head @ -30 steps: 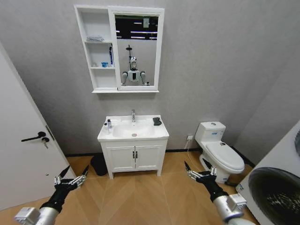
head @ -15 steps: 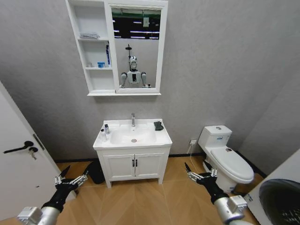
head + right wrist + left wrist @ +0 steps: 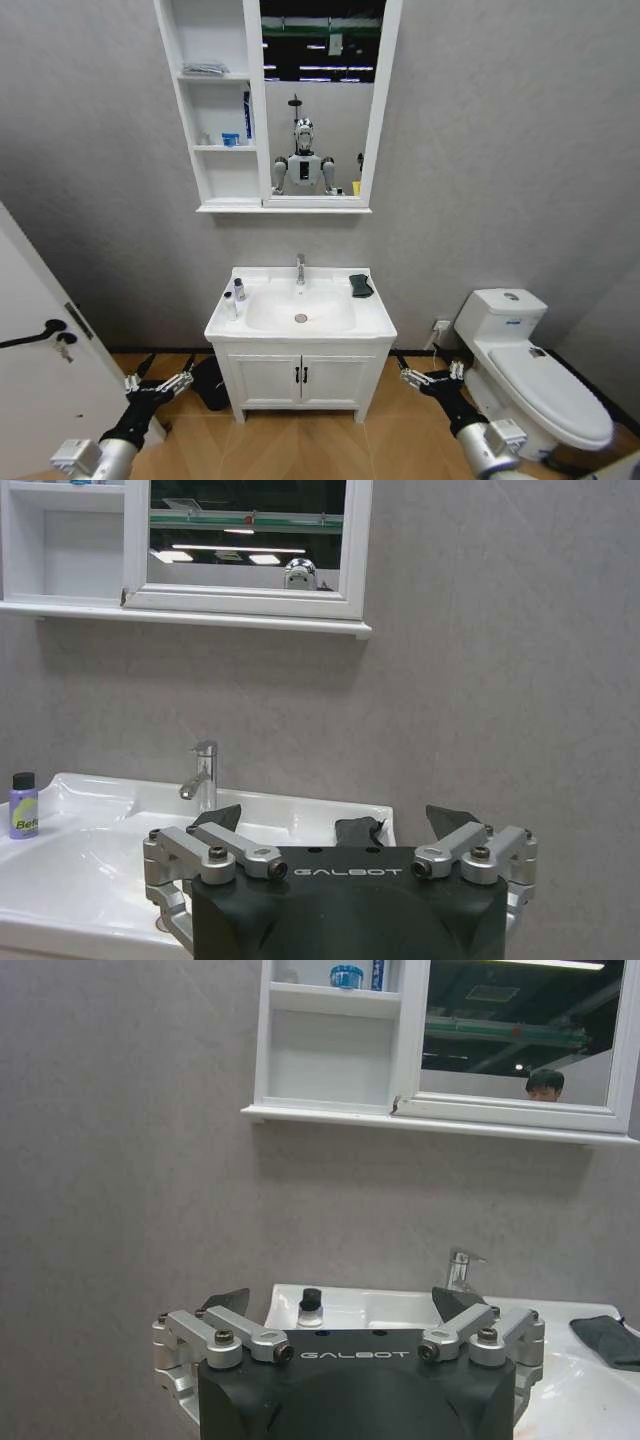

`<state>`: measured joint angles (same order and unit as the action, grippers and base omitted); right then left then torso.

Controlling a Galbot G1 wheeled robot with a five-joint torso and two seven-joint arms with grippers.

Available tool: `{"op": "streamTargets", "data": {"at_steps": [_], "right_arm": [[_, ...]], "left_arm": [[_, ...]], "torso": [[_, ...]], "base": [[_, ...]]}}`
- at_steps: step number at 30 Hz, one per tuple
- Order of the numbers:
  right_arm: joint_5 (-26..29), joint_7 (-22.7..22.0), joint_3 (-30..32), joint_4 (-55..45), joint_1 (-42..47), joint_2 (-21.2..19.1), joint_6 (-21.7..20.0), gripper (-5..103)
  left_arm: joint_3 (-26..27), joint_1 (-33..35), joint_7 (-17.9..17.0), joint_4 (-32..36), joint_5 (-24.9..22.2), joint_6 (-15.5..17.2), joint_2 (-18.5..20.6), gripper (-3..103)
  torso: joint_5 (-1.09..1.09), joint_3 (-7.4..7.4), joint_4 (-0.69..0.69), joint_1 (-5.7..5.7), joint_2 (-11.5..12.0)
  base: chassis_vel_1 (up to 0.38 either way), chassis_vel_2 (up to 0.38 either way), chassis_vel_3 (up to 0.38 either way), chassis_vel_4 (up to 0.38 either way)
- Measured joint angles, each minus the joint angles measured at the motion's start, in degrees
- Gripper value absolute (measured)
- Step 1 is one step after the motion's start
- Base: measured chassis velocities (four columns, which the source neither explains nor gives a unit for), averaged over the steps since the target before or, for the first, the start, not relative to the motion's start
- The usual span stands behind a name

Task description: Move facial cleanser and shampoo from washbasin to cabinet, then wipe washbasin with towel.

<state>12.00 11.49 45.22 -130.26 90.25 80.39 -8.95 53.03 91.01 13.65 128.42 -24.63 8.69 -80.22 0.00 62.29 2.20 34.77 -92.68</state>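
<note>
The white washbasin point(image 3: 372, 318) stands against the wall ahead, with a chrome faucet point(image 3: 300, 268). Two small bottles sit on its left rim, a dark-capped one point(image 3: 240, 290) and a whitish one point(image 3: 229, 305); which is the facial cleanser and which the shampoo I cannot tell. A dark folded towel point(image 3: 361, 285) lies on the right rim. Above hangs the white cabinet point(image 3: 221, 178) of open shelves beside the mirror. My left gripper point(image 3: 160, 384) and right gripper point(image 3: 430, 377) hang low in front of the vanity, both open and holding nothing. The left gripper point(image 3: 340, 1305) faces the black-capped bottle point(image 3: 311, 1307); the right gripper point(image 3: 335, 820) sees a purple bottle point(image 3: 23, 805).
A white toilet point(image 3: 530, 370) stands to the right of the vanity. A white door point(image 3: 40, 380) with a dark handle is at the left. A dark bin point(image 3: 210, 382) sits on the floor beside the vanity. Small items stand on the cabinet's shelves.
The whole view has shifted: the washbasin and cabinet appear larger and nearer, and the washing machine has left the picture. Both grippers stay low and open.
</note>
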Motion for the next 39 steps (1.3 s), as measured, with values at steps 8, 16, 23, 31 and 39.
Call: {"op": "streamTargets", "data": {"at_steps": [8, 16, 23, 31, 39], "right_arm": [[0.05, -0.03, 0.28, 0.41, 0.46, 0.07, 0.49, 100], [0.06, -0.13, 0.30, 0.58, 0.46, 0.18, 0.83, 100], [-0.23, -1.43, 0.02, 0.59, 0.49, 0.36, 1.28, 100], [0.81, -4.77, 1.93, 0.69, -0.71, -0.03, 1.05, 100], [0.83, -5.93, 2.10, 0.52, -1.00, 0.21, 0.09, 100]], "left_arm": [[-1.03, -0.42, 0.01, 0.27, 0.51, 0.48, -0.18, 100], [-1.60, -0.64, 0.01, 0.48, 0.80, 0.94, -0.17, 100], [-1.82, -0.07, 0.09, 1.27, 0.79, 0.92, -0.52, 100], [-5.66, 0.82, -4.26, 2.97, 6.48, -1.54, -2.35, 100], [-9.84, 1.37, -5.02, -0.02, 13.08, -3.82, -4.34, 100]], "torso": [[-0.01, 0.00, 0.01, 0.00, 0.00], [0.01, 0.00, 0.00, -0.01, 0.00], [0.02, 0.00, -0.01, 0.00, 0.00], [0.00, 0.00, 0.00, 0.01, 0.00], [0.00, -0.01, 0.01, -0.04, -0.02]], "base": [[-0.159, 0.170, 0.160, -0.173], [-0.156, 0.154, 0.155, -0.153], [-0.151, 0.153, 0.159, -0.163], [-0.108, 0.075, 0.079, -0.076], [0.000, 0.000, 0.000, 0.000]]}}
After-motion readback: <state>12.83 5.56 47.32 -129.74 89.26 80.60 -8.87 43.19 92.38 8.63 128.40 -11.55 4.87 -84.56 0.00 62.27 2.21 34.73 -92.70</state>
